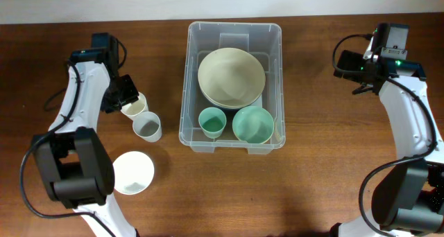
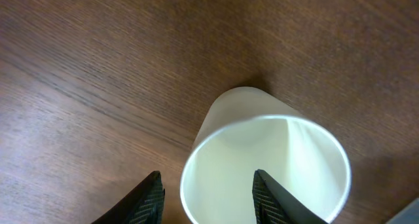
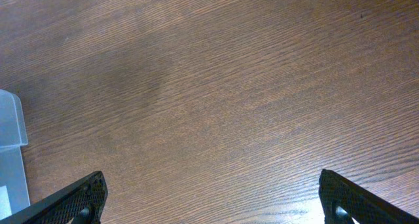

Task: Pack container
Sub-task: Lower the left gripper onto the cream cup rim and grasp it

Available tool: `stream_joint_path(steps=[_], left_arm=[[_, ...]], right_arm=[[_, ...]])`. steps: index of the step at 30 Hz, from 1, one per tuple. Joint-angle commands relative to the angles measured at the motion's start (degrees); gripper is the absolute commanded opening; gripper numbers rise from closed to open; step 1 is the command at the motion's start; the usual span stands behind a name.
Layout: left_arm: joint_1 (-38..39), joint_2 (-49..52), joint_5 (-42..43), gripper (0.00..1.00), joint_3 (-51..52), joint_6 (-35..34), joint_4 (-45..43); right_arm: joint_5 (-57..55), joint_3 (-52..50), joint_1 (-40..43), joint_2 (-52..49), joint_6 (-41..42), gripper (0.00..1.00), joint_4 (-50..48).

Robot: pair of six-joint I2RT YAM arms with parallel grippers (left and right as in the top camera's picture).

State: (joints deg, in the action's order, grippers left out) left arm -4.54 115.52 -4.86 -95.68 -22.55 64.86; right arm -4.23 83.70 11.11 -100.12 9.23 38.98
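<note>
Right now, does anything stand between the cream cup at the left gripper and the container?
Nothing visible does. Bare table lies between the cream cup and the container; the grey cup stands just off that line.

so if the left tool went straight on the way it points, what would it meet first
Likely the cream cup: its near wall sits between the left tool's fingers, though depth is unclear.

Dark brown wood-grain table [image 1: 333,161], overhead view. Standing directly on it: a clear plastic container [image 1: 234,25] at centre. On the left arm's side of it are a cream cup [image 1: 135,107] and a grey cup [image 1: 148,127], both upright and just beside each other. Nearer the front edge is a white bowl [image 1: 132,172], upright, near the grey cup but apart from it.
</note>
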Motion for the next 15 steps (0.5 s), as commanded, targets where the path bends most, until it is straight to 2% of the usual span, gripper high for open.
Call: stream_joint_path(steps=[1, 11, 15], left_arm=[[-0.1, 1.8, 0.6, 0.46, 0.1, -0.4, -0.3], [-0.1, 5.4, 0.6, 0.45, 0.1, -0.3, -2.3], [-0.2, 6.4, 0.6, 0.33, 0.1, -0.3, -2.3]], right_arm=[[-0.5, 0.6, 0.2, 1.4, 0.5, 0.99, -0.2], [-0.5, 0.6, 0.2, 1.4, 0.5, 0.99, -0.2], [-0.5, 0.6, 0.2, 1.4, 0.5, 0.99, -0.2]])
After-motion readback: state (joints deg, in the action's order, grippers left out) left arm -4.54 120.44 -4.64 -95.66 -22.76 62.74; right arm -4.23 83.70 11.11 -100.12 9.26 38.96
